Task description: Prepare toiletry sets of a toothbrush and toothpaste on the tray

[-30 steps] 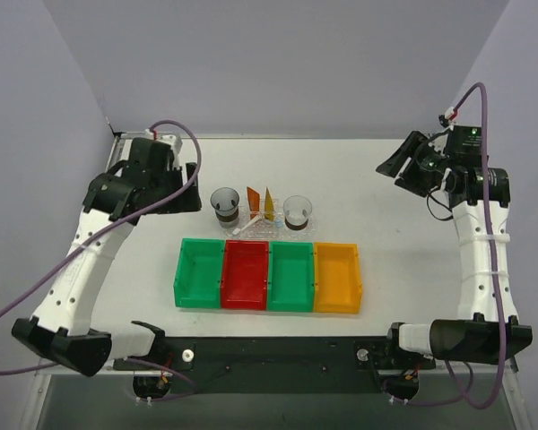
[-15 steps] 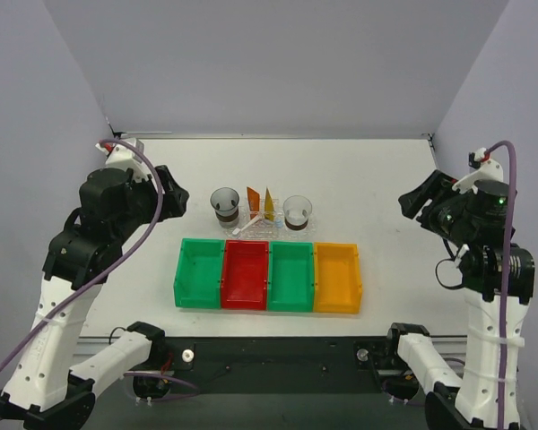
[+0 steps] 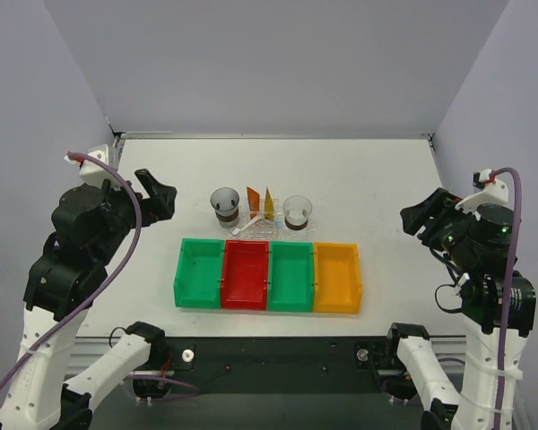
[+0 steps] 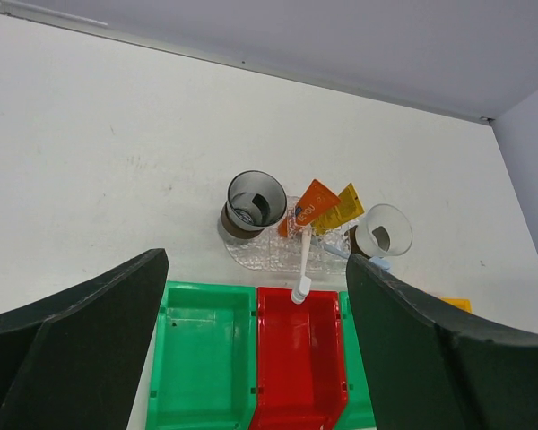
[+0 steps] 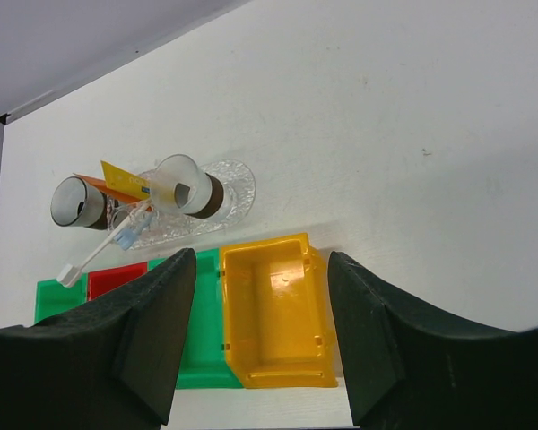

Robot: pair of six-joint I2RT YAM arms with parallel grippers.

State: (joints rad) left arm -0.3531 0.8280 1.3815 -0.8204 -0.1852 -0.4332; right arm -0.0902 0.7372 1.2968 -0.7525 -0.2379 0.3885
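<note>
Between my bases and the tray (image 4: pixel 251 255) runs a row of four bins touching side by side: a green bin (image 3: pixel 200 273), a red bin (image 3: pixel 245 274), a second green bin (image 3: pixel 290 276) and an orange bin (image 3: pixel 337 277). On the tray stand two clear cups, the left cup (image 3: pixel 225 204) and the right cup (image 3: pixel 297 212), one at each end. Between them two tubes stand propped side by side, the orange tube (image 3: pixel 253 198) and the yellow-orange tube (image 3: pixel 268 202) (what they lean on I cannot quite make out). Two toothbrushes lie there too: the white toothbrush (image 4: pixel 303 264), head pointing at the red bin, and the pale blue toothbrush (image 5: pixel 130 235) beside the right cup. Both my arms are held high at either side, well apart from the tray, wrists tilted down toward it. My left pincer (image 3: pixel 157 195) gapes wide, holding nothing; my right pincer (image 3: pixel 421 218) is only part open, also empty.
</note>
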